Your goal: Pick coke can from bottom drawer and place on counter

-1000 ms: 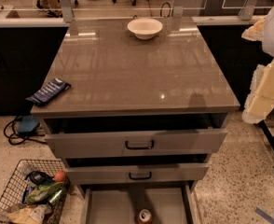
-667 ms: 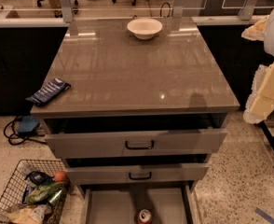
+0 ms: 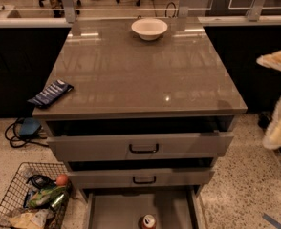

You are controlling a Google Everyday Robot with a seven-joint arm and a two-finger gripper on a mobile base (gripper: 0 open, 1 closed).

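At the right edge of the scene the robot's open gripper shows as two rough-edged fingers in pale cream-white. The upper finger (image 3: pixel 275 60) is broad and flattish with a warm yellowish tinge along its top. The lower finger (image 3: pixel 278 130) is longer, tapering downward, shaded at its rim.

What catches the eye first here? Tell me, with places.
The coke can stands at the front of the open bottom drawer. A white bowl sits at the far edge of the counter, and the gripper hangs beside its right side.
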